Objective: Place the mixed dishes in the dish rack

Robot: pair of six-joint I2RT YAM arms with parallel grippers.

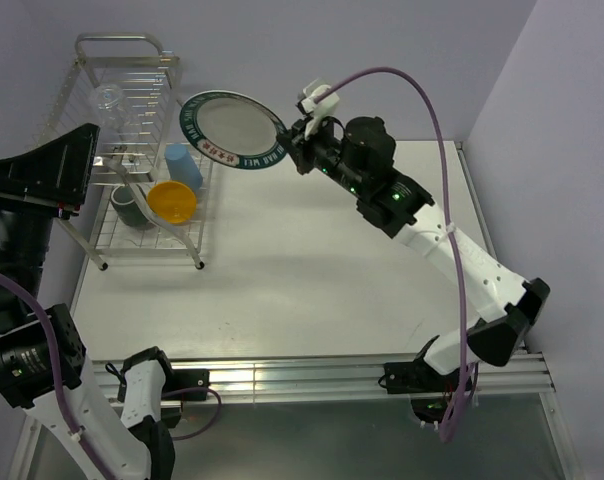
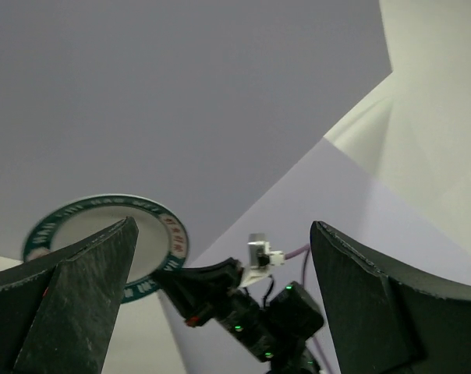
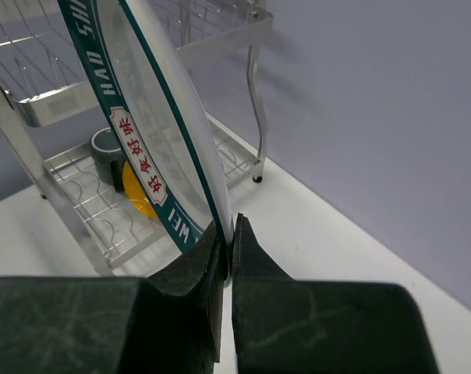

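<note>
The silver plate [image 1: 232, 125] with the green lettered rim is clamped at its rim by the right tool [image 3: 231, 234]. It is held tilted in the air above the bench [image 1: 332, 260], at the upper centre of the overhead view, just right of the dish rack [image 1: 117, 40]. In the rack's lower tier the mug [image 1: 130, 208], orange bowl [image 1: 172, 202] and blue cup [image 1: 184, 165] are seen, and the glass [image 1: 109, 98] sits higher. The left tool [image 2: 224, 226] is spread wide, with nothing held.

Your R arm stretches fwd and left, elbow low, wrist up; R pincer [image 1: 292, 140] pinched tight on the plate [image 1: 232, 125] rim. L arm's raised at left, L pincer [image 2: 222, 230] fingers wide apart.
</note>
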